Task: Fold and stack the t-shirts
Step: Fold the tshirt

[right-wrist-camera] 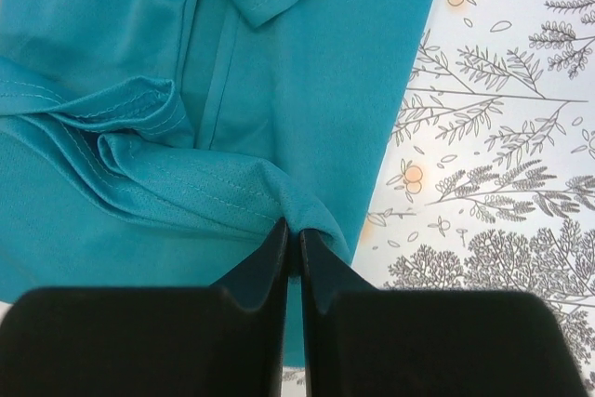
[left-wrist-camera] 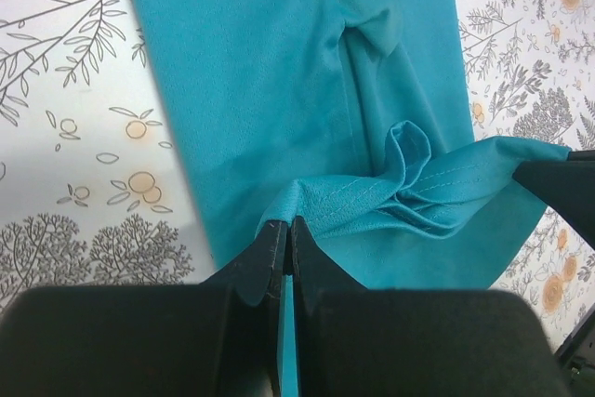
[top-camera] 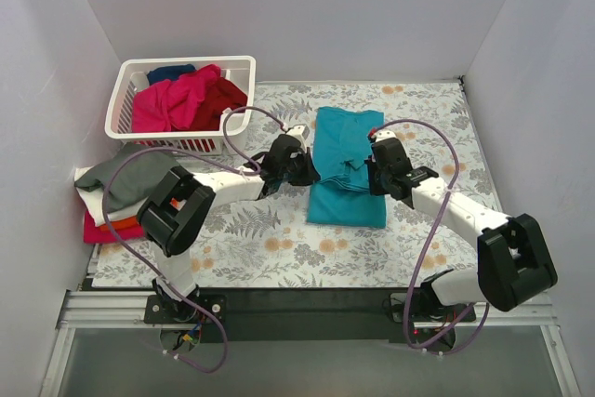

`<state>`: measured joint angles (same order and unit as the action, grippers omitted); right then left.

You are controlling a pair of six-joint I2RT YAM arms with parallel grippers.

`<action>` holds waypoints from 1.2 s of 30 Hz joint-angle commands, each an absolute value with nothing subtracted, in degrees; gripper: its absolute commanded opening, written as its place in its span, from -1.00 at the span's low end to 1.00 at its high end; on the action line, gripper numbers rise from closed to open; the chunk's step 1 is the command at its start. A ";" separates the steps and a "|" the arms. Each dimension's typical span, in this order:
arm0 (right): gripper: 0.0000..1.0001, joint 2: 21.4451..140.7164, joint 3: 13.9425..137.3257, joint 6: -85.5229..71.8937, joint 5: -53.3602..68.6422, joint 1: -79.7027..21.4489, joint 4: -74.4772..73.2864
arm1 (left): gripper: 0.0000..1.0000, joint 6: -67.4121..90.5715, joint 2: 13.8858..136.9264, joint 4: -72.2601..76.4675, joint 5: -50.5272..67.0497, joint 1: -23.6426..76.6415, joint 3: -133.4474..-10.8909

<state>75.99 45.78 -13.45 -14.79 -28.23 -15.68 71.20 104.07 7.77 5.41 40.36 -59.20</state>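
Observation:
A teal t-shirt (top-camera: 346,165) lies on the flowered table mat, folded into a long strip. My left gripper (top-camera: 305,170) is shut on its left hem corner, seen in the left wrist view (left-wrist-camera: 288,223). My right gripper (top-camera: 376,176) is shut on the right hem corner, seen in the right wrist view (right-wrist-camera: 296,227). The hem (left-wrist-camera: 418,197) is lifted and bunched between the two grippers over the shirt's middle. Magenta, dark red and navy shirts (top-camera: 186,97) lie in the white basket (top-camera: 130,92). A grey shirt (top-camera: 130,174) tops a stack at the left.
The stack at the left edge has white, orange and magenta layers (top-camera: 100,226) under the grey one. White walls close in the table on three sides. Purple cables loop over both arms.

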 commanded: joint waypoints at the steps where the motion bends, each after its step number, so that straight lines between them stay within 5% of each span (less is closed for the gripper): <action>1: -0.97 78.57 48.95 -11.69 -12.92 -26.72 -12.48 | -1.00 68.91 105.73 8.17 8.08 39.20 -62.74; 16: -0.97 86.57 51.68 -11.42 -12.22 -22.59 -9.58 | -1.00 66.09 110.13 8.00 6.51 37.18 -67.85; 18: -0.97 86.66 52.03 -11.60 -11.95 -22.24 -9.67 | -0.79 66.18 109.69 7.12 4.67 37.00 -68.64; 19: -0.70 86.40 52.21 -11.69 -11.52 -22.15 -9.84 | -0.47 66.27 109.17 6.86 3.27 37.00 -68.82; 22: -0.22 83.86 52.82 -11.34 -10.90 -22.15 -10.54 | -0.12 66.27 105.30 6.42 -1.47 37.00 -68.12; 24: -0.14 80.87 53.00 -10.90 -10.99 -22.15 -11.51 | 0.18 66.71 101.54 6.68 -4.11 37.09 -66.11; 28: 0.04 75.51 52.47 -10.37 -11.43 -22.15 -13.27 | 0.32 67.15 95.29 8.61 -8.35 38.93 -60.76; 36: 0.07 73.65 51.94 -10.46 -0.44 -22.32 -12.40 | 0.33 70.49 93.07 17.48 -4.75 48.23 -52.12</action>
<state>72.20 50.26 -10.87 -5.63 -22.24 -13.13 68.93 92.36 13.30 -5.96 44.71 -55.40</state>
